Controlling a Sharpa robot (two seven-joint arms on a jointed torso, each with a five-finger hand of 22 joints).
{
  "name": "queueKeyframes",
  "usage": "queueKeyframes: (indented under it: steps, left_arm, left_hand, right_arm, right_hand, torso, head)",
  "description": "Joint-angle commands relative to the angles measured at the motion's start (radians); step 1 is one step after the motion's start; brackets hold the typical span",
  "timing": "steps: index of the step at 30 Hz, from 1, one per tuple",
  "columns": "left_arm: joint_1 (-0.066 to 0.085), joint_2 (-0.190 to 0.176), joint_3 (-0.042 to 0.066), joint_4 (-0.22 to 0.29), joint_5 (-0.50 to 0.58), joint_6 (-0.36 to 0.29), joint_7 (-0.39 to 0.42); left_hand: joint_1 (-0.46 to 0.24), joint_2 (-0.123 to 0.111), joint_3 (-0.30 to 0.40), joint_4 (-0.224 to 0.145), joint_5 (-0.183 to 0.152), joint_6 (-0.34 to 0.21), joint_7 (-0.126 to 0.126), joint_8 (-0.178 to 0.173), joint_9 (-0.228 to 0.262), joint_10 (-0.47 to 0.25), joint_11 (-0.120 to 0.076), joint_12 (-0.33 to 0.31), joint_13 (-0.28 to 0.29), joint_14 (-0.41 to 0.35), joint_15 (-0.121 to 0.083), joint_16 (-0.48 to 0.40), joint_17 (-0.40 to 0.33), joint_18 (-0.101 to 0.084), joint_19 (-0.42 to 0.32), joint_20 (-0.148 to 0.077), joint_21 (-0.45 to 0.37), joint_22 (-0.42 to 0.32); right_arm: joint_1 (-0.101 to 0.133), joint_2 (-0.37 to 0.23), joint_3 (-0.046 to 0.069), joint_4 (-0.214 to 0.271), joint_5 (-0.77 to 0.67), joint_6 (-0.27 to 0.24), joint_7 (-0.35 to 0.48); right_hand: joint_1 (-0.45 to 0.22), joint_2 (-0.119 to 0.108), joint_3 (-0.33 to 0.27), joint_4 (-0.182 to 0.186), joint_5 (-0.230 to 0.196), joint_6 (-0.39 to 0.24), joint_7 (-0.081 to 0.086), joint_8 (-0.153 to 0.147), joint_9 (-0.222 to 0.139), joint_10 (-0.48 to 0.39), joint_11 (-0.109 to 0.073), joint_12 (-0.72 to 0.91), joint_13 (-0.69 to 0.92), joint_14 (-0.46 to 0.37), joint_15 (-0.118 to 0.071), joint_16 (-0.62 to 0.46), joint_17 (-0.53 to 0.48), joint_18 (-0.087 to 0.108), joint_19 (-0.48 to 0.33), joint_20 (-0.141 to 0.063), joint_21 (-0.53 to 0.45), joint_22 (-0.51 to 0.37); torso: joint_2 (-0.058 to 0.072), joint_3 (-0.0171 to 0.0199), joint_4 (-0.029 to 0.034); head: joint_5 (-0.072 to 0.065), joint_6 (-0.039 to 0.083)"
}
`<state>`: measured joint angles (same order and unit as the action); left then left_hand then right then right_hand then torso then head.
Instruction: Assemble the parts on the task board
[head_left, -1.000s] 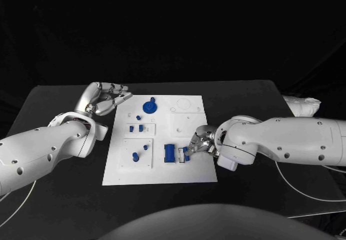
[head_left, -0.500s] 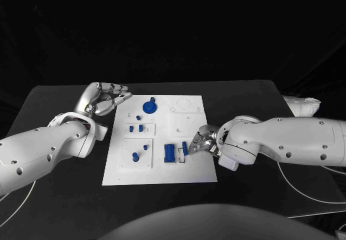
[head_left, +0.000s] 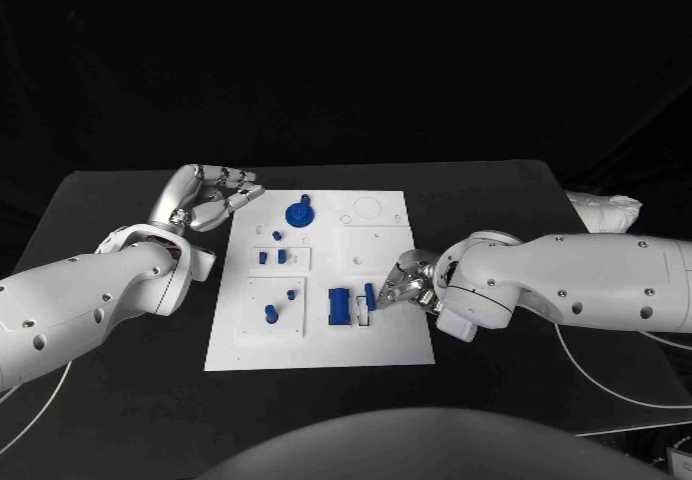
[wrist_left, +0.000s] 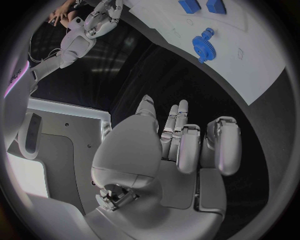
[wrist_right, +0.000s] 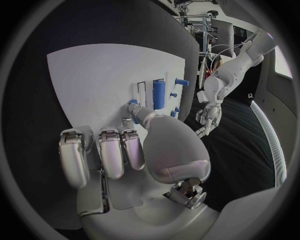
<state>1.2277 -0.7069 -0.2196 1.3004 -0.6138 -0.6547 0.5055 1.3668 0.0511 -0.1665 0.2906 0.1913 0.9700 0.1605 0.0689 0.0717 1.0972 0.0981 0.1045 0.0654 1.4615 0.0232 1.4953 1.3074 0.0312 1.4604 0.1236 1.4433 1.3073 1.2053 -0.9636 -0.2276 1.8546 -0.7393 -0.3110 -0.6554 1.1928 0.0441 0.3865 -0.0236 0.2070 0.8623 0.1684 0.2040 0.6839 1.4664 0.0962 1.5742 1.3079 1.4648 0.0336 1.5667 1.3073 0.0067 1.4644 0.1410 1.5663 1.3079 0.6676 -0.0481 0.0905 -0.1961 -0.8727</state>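
While the left robot hand (head_left: 212, 196) stays put, the right robot hand (head_left: 400, 283) seems unmoved.

One white task board (head_left: 325, 345) lies on one black table (head_left: 130, 400). About eight blue parts sit on the board: one round gear (head_left: 299, 213), one large block (head_left: 339, 305), and several small pegs. Two white robot arms reach in, each ending in one silver hand, the left hand (head_left: 216, 195) and the right hand (head_left: 401, 283).

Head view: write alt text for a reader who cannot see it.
A white task board lies on a black table with small blue parts on it. The right hand pinches a narrow blue piece at the board's right side. The left hand, fingers curled, hangs off the board's far left corner, beside a blue gear.
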Motion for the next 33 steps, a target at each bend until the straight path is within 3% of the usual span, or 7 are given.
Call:
queueKeyframes:
  steps: [1, 3, 8, 15, 33]
  left_arm:
    - [0.000, 0.001, 0.001, 0.001, -0.004, 0.011, 0.004]
    - [0.000, 0.001, 0.001, 0.001, -0.004, 0.011, 0.004]
    - [0.000, 0.002, 0.001, -0.001, -0.004, 0.013, 0.004]
    - [-0.001, 0.003, 0.001, -0.001, -0.004, 0.014, 0.004]
    - [-0.001, 0.004, 0.001, -0.001, -0.005, 0.015, 0.003]
  left_hand:
    - [0.002, 0.012, -0.004, 0.000, 0.004, 0.002, -0.003, -0.001, 0.001, 0.004, 0.000, 0.004, -0.001, 0.079, 0.001, -0.006, 0.173, 0.000, 0.034, 0.002, -0.006, 0.223]
    - [0.002, 0.012, -0.004, 0.000, 0.004, 0.002, -0.003, -0.001, 0.001, 0.004, 0.000, 0.004, -0.001, 0.079, 0.001, -0.006, 0.173, 0.000, 0.034, 0.002, -0.006, 0.223]
    - [0.002, 0.012, -0.004, 0.000, 0.004, 0.002, -0.003, -0.001, 0.001, 0.004, 0.000, 0.004, -0.001, 0.079, 0.001, -0.006, 0.173, 0.000, 0.034, 0.002, -0.006, 0.223]
    - [0.002, 0.012, -0.004, 0.000, 0.004, 0.002, -0.003, -0.001, 0.001, 0.004, 0.000, 0.004, -0.001, 0.079, 0.001, -0.006, 0.173, 0.000, 0.034, 0.002, -0.006, 0.223]
    - [0.002, 0.012, -0.004, 0.000, 0.004, 0.002, -0.003, -0.001, 0.001, 0.004, 0.000, 0.004, -0.001, 0.079, 0.001, -0.006, 0.173, 0.000, 0.034, 0.002, -0.006, 0.223]
  right_arm:
    - [-0.009, -0.004, -0.009, -0.005, -0.006, 0.005, -0.062]
    - [-0.009, -0.006, -0.009, -0.003, -0.008, 0.004, -0.063]
    - [-0.009, -0.005, -0.009, -0.005, -0.009, -0.004, -0.055]
    - [-0.009, 0.009, -0.009, -0.018, -0.004, 0.003, -0.036]
    - [-0.009, 0.039, -0.009, -0.043, -0.002, 0.004, -0.019]
  right_hand:
    - [-0.011, -0.009, -0.019, 0.004, -0.008, -0.010, 0.019, -0.027, -0.581, 0.104, 0.015, -0.003, 0.263, 0.106, 0.010, 0.004, 0.264, -0.007, 0.106, 0.004, 0.004, 0.263]
    - [-0.014, -0.015, -0.035, 0.007, -0.020, -0.023, 0.011, -0.029, -0.581, 0.104, 0.010, -0.003, 0.263, 0.106, 0.008, 0.004, 0.264, -0.007, 0.106, 0.006, 0.004, 0.263]
    - [-0.035, -0.030, -0.084, 0.028, -0.054, -0.096, 0.009, -0.038, -0.582, 0.104, 0.005, -0.003, 0.263, 0.106, 0.003, 0.004, 0.264, -0.007, 0.106, 0.004, 0.004, 0.263]
    - [-0.026, -0.026, -0.119, 0.038, -0.072, -0.208, 0.013, -0.050, -0.592, 0.104, -0.002, -0.003, 0.263, 0.106, -0.003, 0.004, 0.264, -0.007, 0.106, -0.002, 0.004, 0.263]
    - [-0.014, -0.019, -0.129, 0.037, -0.072, -0.268, 0.017, -0.055, -0.601, 0.104, 0.002, -0.003, 0.263, 0.106, 0.000, 0.004, 0.264, -0.007, 0.106, 0.000, 0.004, 0.263]
  torso:
    - [0.000, 0.0005, -0.0011]
    - [0.000, 0.0007, -0.0007]
    - [0.000, 0.0008, -0.0004]
    - [0.000, -0.0001, 0.0005]
    - [0.001, 0.0000, -0.0003]
  head:
    - [0.001, 0.000]
    - [0.000, 0.000]
    - [0.000, 0.000]
    - [-0.001, 0.000]
    - [0.001, 0.000]
